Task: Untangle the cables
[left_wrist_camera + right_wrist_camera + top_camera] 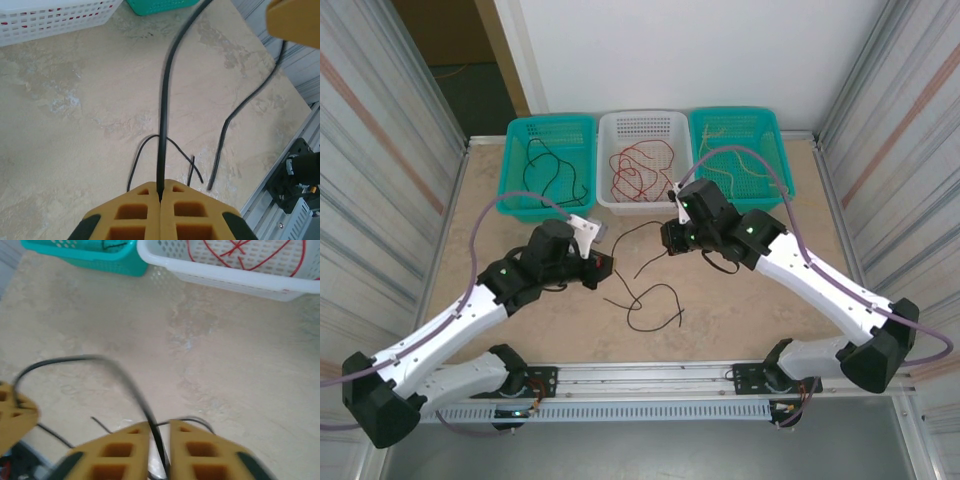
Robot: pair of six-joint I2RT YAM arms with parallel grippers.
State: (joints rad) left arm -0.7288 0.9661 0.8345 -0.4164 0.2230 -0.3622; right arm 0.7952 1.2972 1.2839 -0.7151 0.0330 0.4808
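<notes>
Black cables [164, 100]: one in a loose loop mid-table [740, 300], one clamped in left gripper [160, 192] and running through right gripper's gap. Behind: left basket [515, 200], black cables [555, 172]; white basket [642, 122], red cables [638, 170]; right basket [775, 135], yellow cables [740, 160].

A thin black cable [164, 100] is pinched between the closed pads of the left gripper [160, 197] and rises in a slack curve away from it. It also runs through the gap of the right gripper [160, 427], though the blur there hides whether those fingers grip it. Between the two grippers it arcs in the air. Nearer than both, a second black cable lies on the table in a loose crossed loop with free ends. Just beyond the right gripper, red cables [640, 170] lie coiled in a white basket [610, 200]. Yellow cables [740, 160] lie beyond it to the right, and black cables [552, 175] beyond the left gripper, each lot in a teal basket.
</notes>
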